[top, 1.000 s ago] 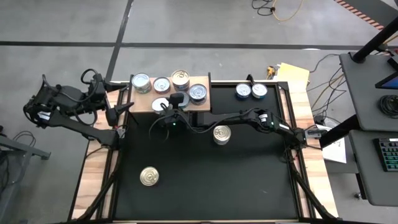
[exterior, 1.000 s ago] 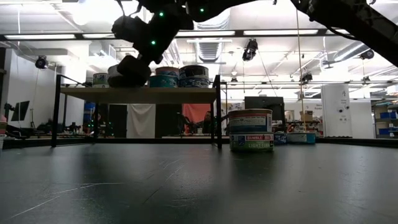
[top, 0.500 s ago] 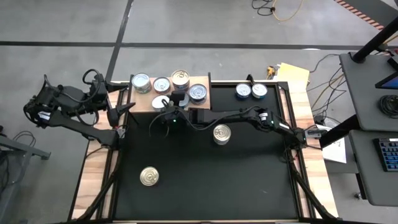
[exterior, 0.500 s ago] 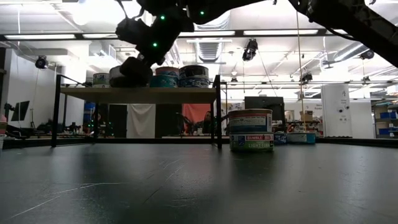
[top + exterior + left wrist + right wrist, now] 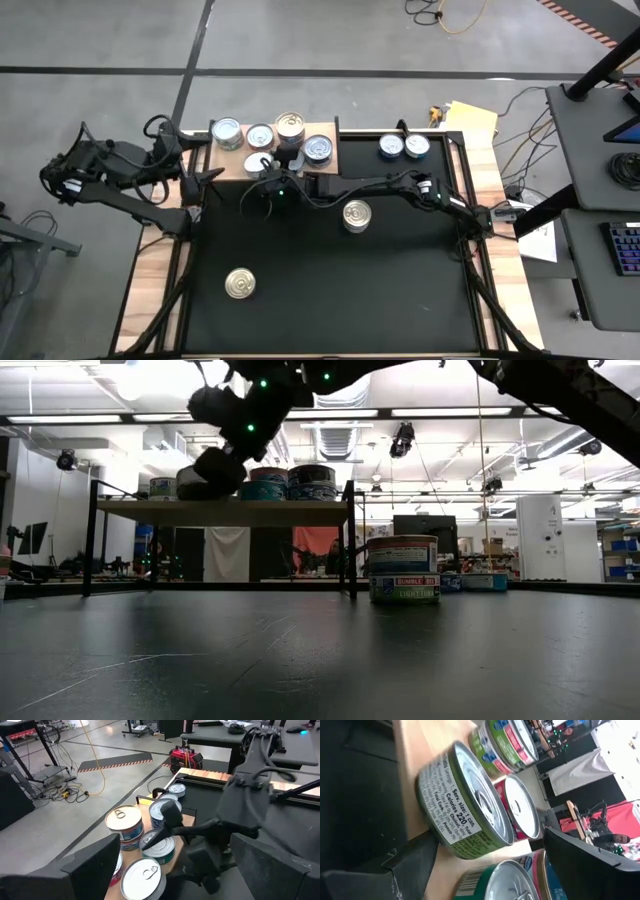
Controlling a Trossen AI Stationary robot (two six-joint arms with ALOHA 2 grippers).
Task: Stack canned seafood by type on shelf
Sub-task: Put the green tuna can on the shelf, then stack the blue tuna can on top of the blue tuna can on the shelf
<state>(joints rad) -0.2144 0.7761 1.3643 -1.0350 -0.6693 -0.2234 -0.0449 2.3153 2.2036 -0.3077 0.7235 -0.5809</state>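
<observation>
The right gripper (image 5: 268,180) hangs at the front edge of the wooden shelf (image 5: 325,170), fingers spread around a flat silver-topped tin (image 5: 465,807) with a green printed label, resting on the shelf. The left gripper (image 5: 205,178) waits beside the shelf, fingers apart.

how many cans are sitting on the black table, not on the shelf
5: a gold-topped stack mid-table, a lone can front left, and a blue pair at the back right. The right arm could hide another.

At least six cans (image 5: 260,135) on shelf (image 5: 327,168); others on table (image 5: 320,290).
</observation>
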